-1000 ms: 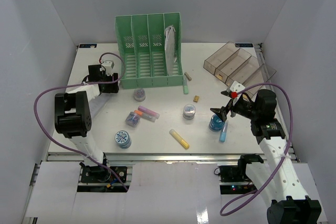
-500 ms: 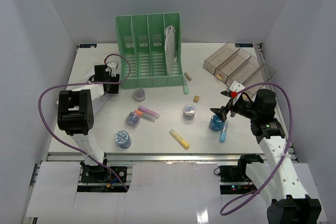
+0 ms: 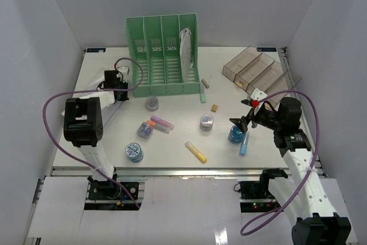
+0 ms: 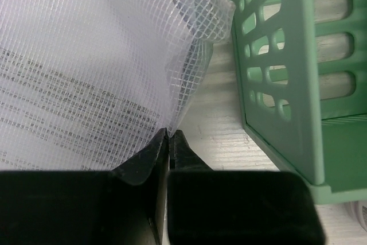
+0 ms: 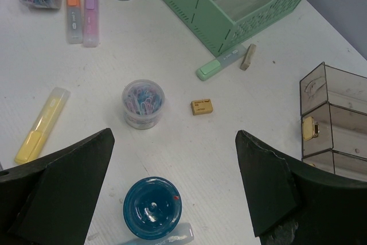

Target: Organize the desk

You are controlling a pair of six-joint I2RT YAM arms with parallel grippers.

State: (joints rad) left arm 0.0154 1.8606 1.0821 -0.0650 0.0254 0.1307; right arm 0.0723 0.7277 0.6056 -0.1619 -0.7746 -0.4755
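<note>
The desk (image 3: pixel 178 113) fills the floor of the white enclosure, with walls close on its left, far and right edges and a metal rail along the near edge. The green file rack (image 3: pixel 163 55) stands upright at the far edge, left of centre, with papers in its rightmost slot. The clear brown tray (image 3: pixel 258 70) occupies the far right corner, close to the right edge. Bare surface lies between rack and tray and in a band along the near rail.

A mesh pouch (image 4: pixel 86 55) holding printed sheets lies left of the rack. The left claw (image 4: pixel 168 136) has its fingers together, clamped on the pouch's lifted edge. The rack's corner wall stands just beside that claw, with only a narrow strip of desk between.

The right claw (image 5: pixel 173 136) is spread wide and hangs above the blue jar (image 5: pixel 152 209), which sits near the right front. A blue highlighter (image 3: pixel 245 143) lies just beside the jar. The clip jar (image 5: pixel 143 102) and the yellow highlighter (image 3: pixel 195 152) lie apart at mid-desk.
</note>
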